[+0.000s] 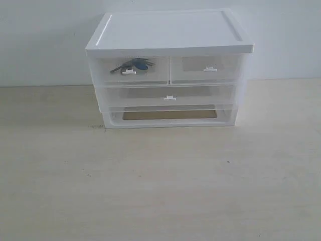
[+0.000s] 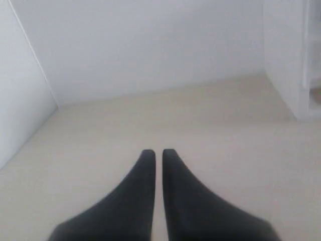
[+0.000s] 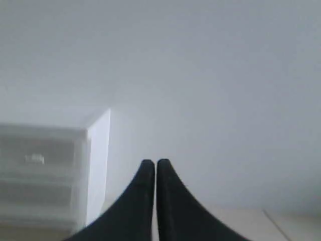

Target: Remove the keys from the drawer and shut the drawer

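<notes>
Keys (image 1: 131, 64), a small bunch of grey metal blades on a ring with a round blue plastic fob (image 1: 142, 66), lie inside the small half-width clear plastic drawer (image 1: 150, 76), the left one of the top pair in a white-lidded translucent plastic cabinet (image 1: 169, 31). Cabinet stands at the far edge of the pale wooden tabletop (image 1: 160, 191), against the wall, roughly midway along that edge. Drawer front sits flush with its twin drawer (image 1: 206, 76) and with the full-width drawer (image 1: 200, 94) below, so it looks shut. Keys show through the clear front, just behind the white tab handle (image 1: 129, 72). Left end effector (image 2: 158, 153) is closed, tips nearly touching, nothing between them, over bare tabletop. Right end effector (image 3: 152, 163) is likewise closed and empty, with the cabinet blurred beside it. Neither shows in the exterior view. Handling, by my judgement: bunch is light, hard and loose-jointed, and the blades will swing and may slip on smooth pads. Fob or ring is the better hold, the fob being broader and less slick. Tab is small and thin. Cabinet is likely light enough to slide when pulled and may want bracing.
</notes>
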